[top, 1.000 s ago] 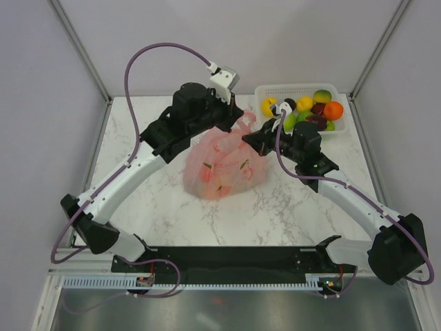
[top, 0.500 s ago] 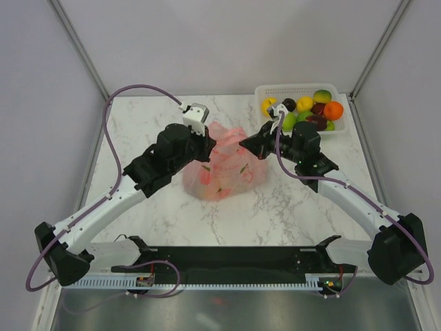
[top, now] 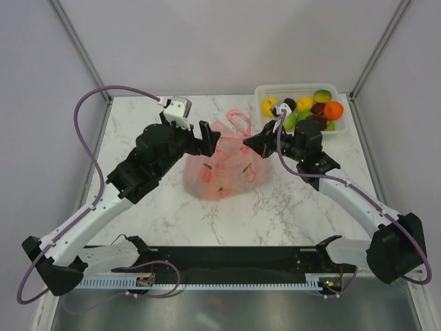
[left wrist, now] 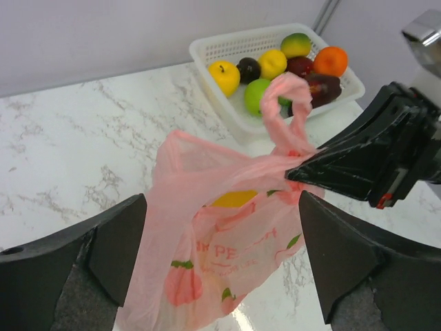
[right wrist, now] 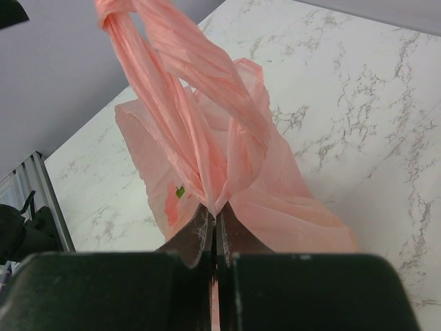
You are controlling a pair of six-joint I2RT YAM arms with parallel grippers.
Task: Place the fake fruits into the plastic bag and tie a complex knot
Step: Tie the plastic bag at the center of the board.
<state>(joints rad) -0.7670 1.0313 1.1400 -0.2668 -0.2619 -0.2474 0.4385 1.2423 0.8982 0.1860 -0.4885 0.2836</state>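
Pink plastic bag (top: 222, 169) now free of spread left claw (left wrist: 220, 214), right claw (top: 246, 143) pinching its handle (left wrist: 286, 110)

A white lattice plastic basket (top: 296, 88) is sitting at the far right corner of a white marble-patterned table top (top: 275, 207), just inside its back edge. Plain grey wall panels (top: 227, 48) are closing in the table at the back and sides. Two slanted aluminium frame posts, a left one (top: 79, 48) and a right one (top: 377, 45), are running down to the far corners. A flat black base plate (top: 234, 258) is lying along the near edge. A white slotted strip (top: 227, 284) is running just in front of it, and a dull grey metal sheet (top: 227, 310) is stretching below that.
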